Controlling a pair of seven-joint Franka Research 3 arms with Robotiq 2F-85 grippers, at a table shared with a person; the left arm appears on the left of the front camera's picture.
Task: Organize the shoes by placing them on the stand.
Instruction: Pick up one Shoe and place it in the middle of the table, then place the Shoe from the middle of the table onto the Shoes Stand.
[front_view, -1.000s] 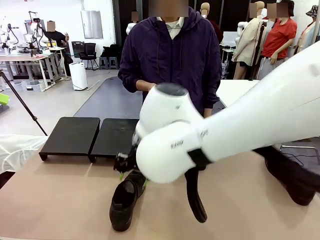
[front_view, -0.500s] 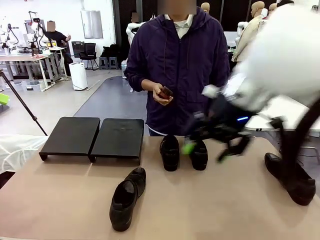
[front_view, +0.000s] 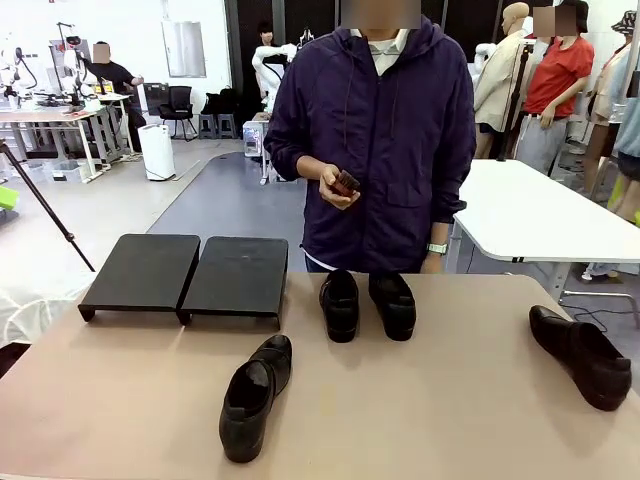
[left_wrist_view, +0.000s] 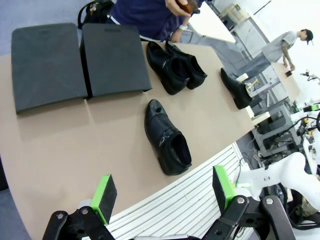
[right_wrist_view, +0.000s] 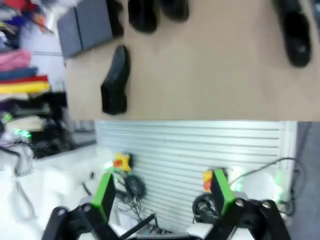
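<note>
Four black glossy shoes lie on the beige table. One shoe (front_view: 250, 395) rests near the front, toe pointing away. Two shoes (front_view: 340, 303) (front_view: 392, 303) stand side by side at the far edge in front of the person. A fourth shoe (front_view: 580, 355) lies far right. The stand, two black platforms (front_view: 143, 270) (front_view: 238, 275), sits bare at the far left. My left gripper (left_wrist_view: 163, 194) is open, high above the table's near edge, looking down on the near shoe (left_wrist_view: 167, 142) and the stand (left_wrist_view: 47, 62). My right gripper (right_wrist_view: 162, 192) is open too, high over the front edge, with the near shoe (right_wrist_view: 116, 80) far below.
The person stands at the far side holding a small dark object in one hand (front_view: 340, 185). A white table (front_view: 530, 210) stands behind on the right. A ribbed white panel (right_wrist_view: 190, 160) runs below the table's front edge.
My right arm, which hung over the near shoe a second ago, has swung right and up out of the front view. The near shoe stays on the table.
</note>
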